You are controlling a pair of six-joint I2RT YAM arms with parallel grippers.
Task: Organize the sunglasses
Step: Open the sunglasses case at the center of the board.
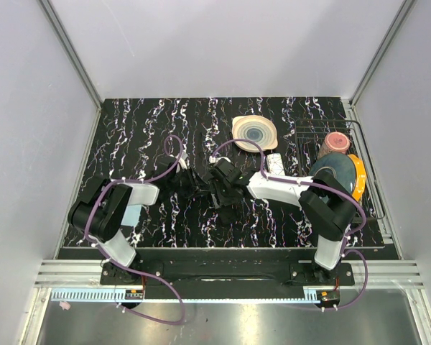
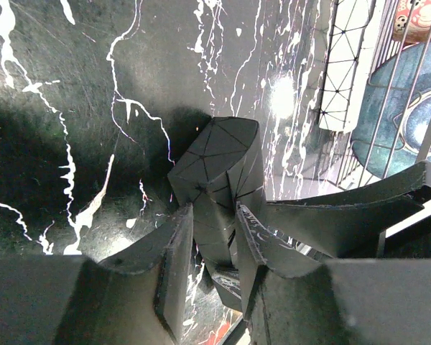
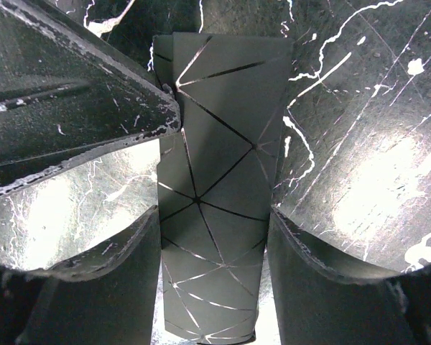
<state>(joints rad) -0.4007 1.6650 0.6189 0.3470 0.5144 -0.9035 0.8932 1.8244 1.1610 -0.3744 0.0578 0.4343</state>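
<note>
Item 1, my left gripper (image 2: 214, 224): clenched on one end of the black case (image 2: 217, 154), at the middle of the worktop (image 1: 129, 136).
Item 2, my right gripper (image 3: 214, 230): fingers pressed to both long sides of that case, grasping it.
Item 3, white box (image 1: 273, 162): right of centre, toward the far edge.
Item 4, sunglasses: not made out in any view.

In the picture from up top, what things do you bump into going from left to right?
First the left gripper → black case, pinched by both grippers → right gripper → cream plate with rings → pink cup → orange plate.
</note>
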